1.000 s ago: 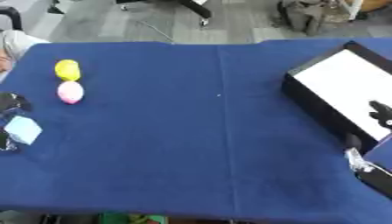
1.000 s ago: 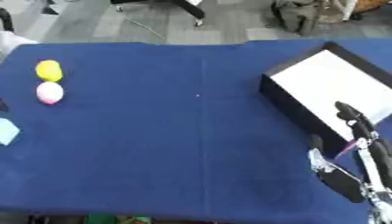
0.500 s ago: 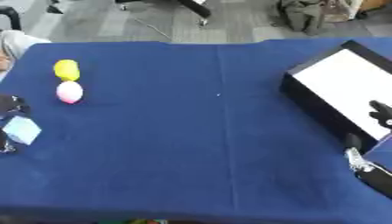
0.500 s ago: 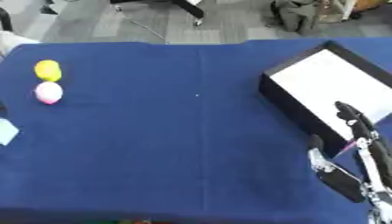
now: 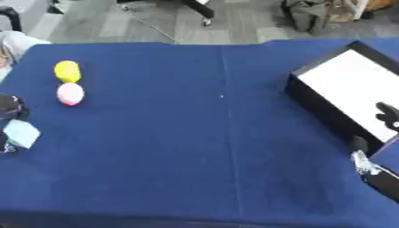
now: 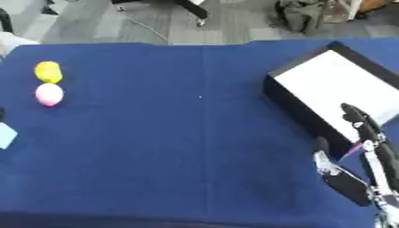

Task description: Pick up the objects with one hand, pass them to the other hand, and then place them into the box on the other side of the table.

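My right hand (image 6: pixel 366 156) waits beside the box (image 6: pixel 335 95), at the near right of the worktop (image 5: pixel 195 156), fingers (image 6: pixel 355 118) straight and relaxed, holding nothing. I judge it is parked there because it is the receiving side: whatever comes across must drop into that box, so this hand sits just by the black wall.

My left hand (image 5: pixel 9 107) shows only as a dark shape at the far left edge, and I cannot tell how it is set. It sits near a pale blue, solid, cube-like block.

The yellow object (image 5: pixel 67 71) and the pink object (image 5: pixel 70 94) lie touching or nearly so at the far left, both rounded and smooth-looking, the yellow one longer, the pink one egg-like. They are well apart from the box, which is shallow, black-sided, with a white floor and nothing in it. The worktop wears a blue cloth, matte and slightly creased. Nothing has been lifted; the pick falls to my left side.
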Tool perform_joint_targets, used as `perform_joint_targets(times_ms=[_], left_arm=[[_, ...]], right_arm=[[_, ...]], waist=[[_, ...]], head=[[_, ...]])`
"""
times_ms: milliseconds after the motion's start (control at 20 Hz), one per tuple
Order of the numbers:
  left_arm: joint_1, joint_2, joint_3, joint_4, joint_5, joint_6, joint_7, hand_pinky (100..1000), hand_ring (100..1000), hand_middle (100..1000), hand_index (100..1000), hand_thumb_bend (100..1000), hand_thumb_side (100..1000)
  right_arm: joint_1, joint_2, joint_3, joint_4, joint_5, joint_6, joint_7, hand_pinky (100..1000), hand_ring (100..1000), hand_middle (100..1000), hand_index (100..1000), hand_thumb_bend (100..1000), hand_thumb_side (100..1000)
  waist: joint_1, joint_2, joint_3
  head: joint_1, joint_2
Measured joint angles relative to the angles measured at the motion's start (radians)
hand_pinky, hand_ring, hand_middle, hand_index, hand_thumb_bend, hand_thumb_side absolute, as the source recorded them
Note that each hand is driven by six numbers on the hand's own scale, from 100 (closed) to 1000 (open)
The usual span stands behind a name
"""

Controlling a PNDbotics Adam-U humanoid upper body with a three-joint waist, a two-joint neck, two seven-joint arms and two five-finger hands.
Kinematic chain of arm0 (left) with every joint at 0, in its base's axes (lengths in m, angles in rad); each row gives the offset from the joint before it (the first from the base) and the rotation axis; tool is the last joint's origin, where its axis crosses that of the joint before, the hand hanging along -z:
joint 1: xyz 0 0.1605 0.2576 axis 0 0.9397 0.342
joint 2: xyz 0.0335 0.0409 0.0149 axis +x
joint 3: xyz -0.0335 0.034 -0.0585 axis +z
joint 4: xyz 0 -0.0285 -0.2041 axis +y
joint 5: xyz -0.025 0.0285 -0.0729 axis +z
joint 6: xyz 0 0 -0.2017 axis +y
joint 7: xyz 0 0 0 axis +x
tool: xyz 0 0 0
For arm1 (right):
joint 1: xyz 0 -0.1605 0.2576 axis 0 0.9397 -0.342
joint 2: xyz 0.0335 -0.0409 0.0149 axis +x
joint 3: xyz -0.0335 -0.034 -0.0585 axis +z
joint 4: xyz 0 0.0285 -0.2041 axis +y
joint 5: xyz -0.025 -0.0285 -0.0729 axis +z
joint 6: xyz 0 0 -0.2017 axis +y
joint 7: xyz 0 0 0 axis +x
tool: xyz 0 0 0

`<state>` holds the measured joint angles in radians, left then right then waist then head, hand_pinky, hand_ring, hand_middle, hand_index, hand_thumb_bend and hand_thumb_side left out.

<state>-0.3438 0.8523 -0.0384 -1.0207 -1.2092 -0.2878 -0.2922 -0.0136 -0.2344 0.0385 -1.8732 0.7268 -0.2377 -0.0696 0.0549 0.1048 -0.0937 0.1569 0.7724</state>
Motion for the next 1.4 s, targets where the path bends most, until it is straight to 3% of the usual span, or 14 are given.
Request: perform_joint_targets(times_ms=[200, 400, 1000, 1400], left_arm=[[0.0, 0.0, 0.0, 0.0, -0.001, 0.0, 0.0, 796, 575, 436, 533, 595, 187], [0.0, 0.0, 0.0, 0.0, -0.002, 0.0, 0.001, 780, 536, 379, 483, 576, 194], [0.0, 0.001, 0.001, -0.012, 0.009, 0.005, 0.019, 774, 521, 364, 472, 509, 226], [0.001, 0.01, 0.016, -0.088, 0.068, 0.026, 0.042, 771, 510, 349, 454, 391, 217]], right_arm=[[0.0, 0.0, 0.0, 0.0, 0.0, 0.0, 0.0, 873, 880, 930, 998, 100, 575], [0.0, 0.0, 0.0, 0.0, 0.0, 0.0, 0.0, 873, 880, 930, 998, 100, 576], [0.0, 0.0, 0.0, 0.0, -0.001, -0.001, 0.001, 873, 880, 931, 999, 100, 575], [-0.004, 0.0, 0.0, 0.0, -0.001, -0.002, 0.002, 873, 880, 931, 999, 100, 571]], waist=[[0.0, 0.0, 0.0], [0.0, 0.0, 0.0], [-0.001, 0.0, 0.005], [-0.001, -0.001, 0.009]], head=[[0.0, 0.0], [0.0, 0.0], [0.0, 0.0], [0.0, 0.0]])
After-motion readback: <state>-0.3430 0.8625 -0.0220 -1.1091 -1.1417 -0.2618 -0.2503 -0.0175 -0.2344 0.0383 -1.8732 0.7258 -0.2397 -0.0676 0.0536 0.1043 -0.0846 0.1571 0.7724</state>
